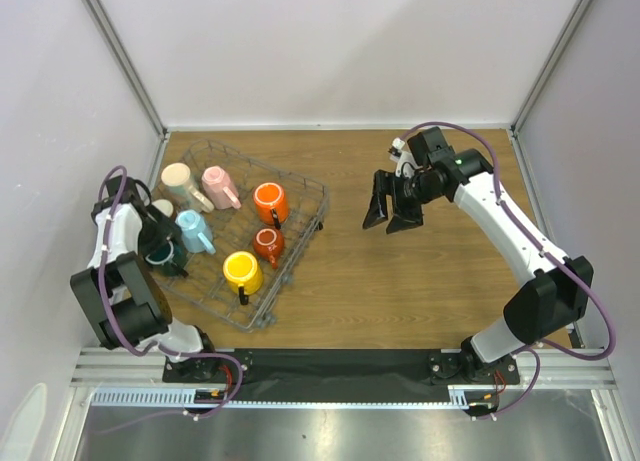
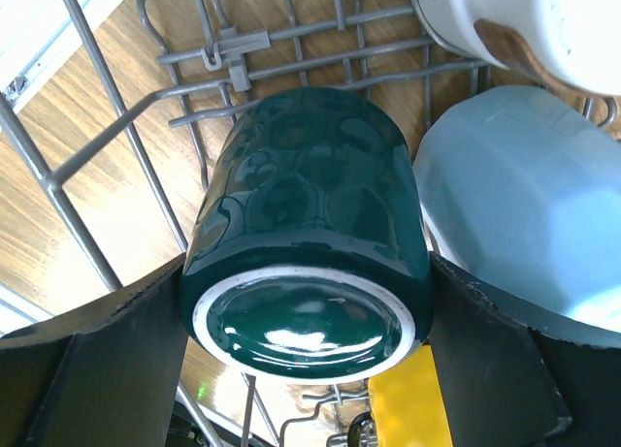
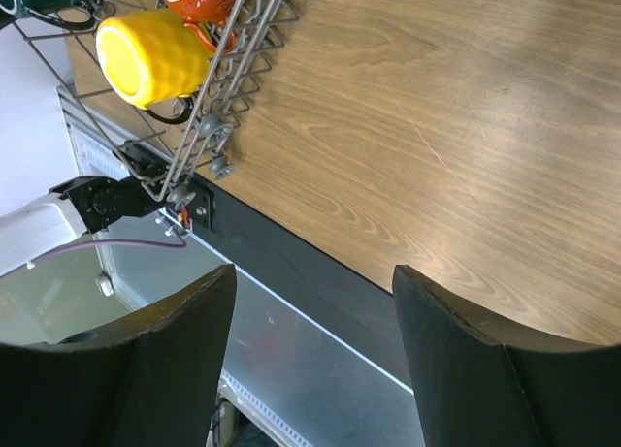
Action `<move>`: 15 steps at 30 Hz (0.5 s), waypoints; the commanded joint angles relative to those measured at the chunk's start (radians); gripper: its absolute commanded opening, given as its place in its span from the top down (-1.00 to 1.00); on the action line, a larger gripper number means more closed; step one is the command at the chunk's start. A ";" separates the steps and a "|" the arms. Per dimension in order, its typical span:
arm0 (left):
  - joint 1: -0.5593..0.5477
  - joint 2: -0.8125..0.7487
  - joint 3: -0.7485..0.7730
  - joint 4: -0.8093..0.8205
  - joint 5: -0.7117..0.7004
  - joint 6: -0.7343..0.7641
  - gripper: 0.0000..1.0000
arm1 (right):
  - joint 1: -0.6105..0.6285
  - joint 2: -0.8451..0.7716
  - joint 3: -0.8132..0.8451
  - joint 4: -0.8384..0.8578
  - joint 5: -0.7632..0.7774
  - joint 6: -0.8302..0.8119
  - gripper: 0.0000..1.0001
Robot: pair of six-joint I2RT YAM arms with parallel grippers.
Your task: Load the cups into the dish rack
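Observation:
The grey wire dish rack point(image 1: 299, 249) lies at the left of the table. It holds a cream mug point(image 1: 180, 181), a pink mug point(image 1: 218, 186), an orange mug point(image 1: 270, 201), a light blue mug point(image 1: 192, 229), a small red mug point(image 1: 268, 243) and a yellow mug point(image 1: 242, 271). My left gripper point(image 1: 165, 253) is shut on a dark green mug point(image 2: 310, 234), held base towards the camera inside the rack's left side, beside the light blue mug point(image 2: 524, 205). My right gripper point(image 1: 392, 219) is open and empty above the bare wood right of the rack.
The right wrist view shows the rack's near corner point(image 3: 233, 69), the yellow mug point(image 3: 150, 45) and the table's black front edge point(image 3: 320, 263). White walls enclose the table on three sides.

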 commanded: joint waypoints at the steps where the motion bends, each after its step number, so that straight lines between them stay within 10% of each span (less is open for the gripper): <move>1: 0.019 0.036 0.029 -0.029 -0.007 -0.023 0.99 | -0.009 0.002 0.053 -0.015 0.006 -0.007 -0.43; 6: 0.022 0.056 0.036 -0.047 -0.029 -0.021 0.82 | -0.014 0.008 0.070 -0.024 0.009 -0.011 -0.43; 15: 0.022 0.083 0.067 -0.075 -0.041 0.017 -0.42 | -0.029 0.031 0.122 -0.040 0.009 -0.011 -0.43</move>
